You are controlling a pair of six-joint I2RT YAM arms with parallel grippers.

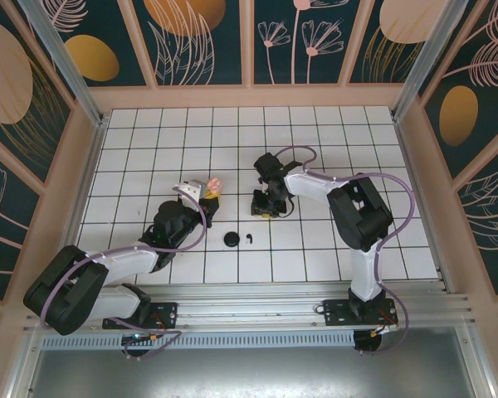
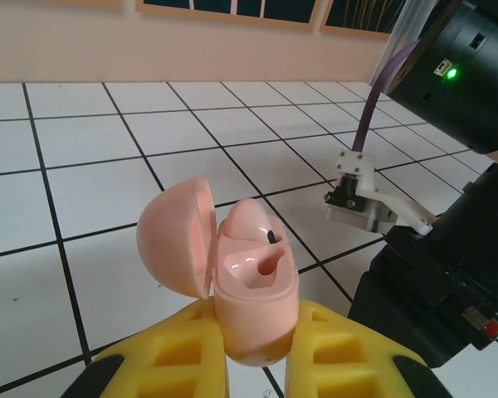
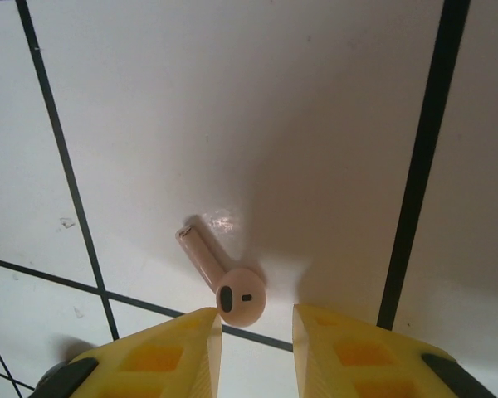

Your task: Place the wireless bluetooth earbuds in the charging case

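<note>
Two arms reach over the white tiled surface (image 1: 141, 133).

Left end effector (image 2: 257, 308): yellow pads clamped on the lower half of a pale pink charging case (image 2: 251, 286), at bottom centre of the left wrist view. The jaws are closed down to the width of the case. The case stands upright, its lid hinged back toward the left of the frame. A seated pink earbud (image 2: 247, 220) rests in the far socket, with a dark tip showing at its right. The near socket shows as a glossy hollow. Seen from overhead, the case sits left of centre.

Right end effector (image 3: 255, 319): pointed down at the surface, just right of centre in the overhead view, near the case but apart from it. Its jaws are parted and grip nothing. A loose pink earbud (image 3: 224, 282) lies flat on a white tile, just ahead of the gap between the yellow fingertips. Its bud end, with a dark grille, is nearest the fingers, and the stem angles toward the upper left. It lies close to the left fingertip; I cannot tell whether they touch.

Overhead, below centre: a black earbud (image 1: 249, 240) lies on the surface just right of a round black disc (image 1: 231, 240), a small gap between them.
</note>
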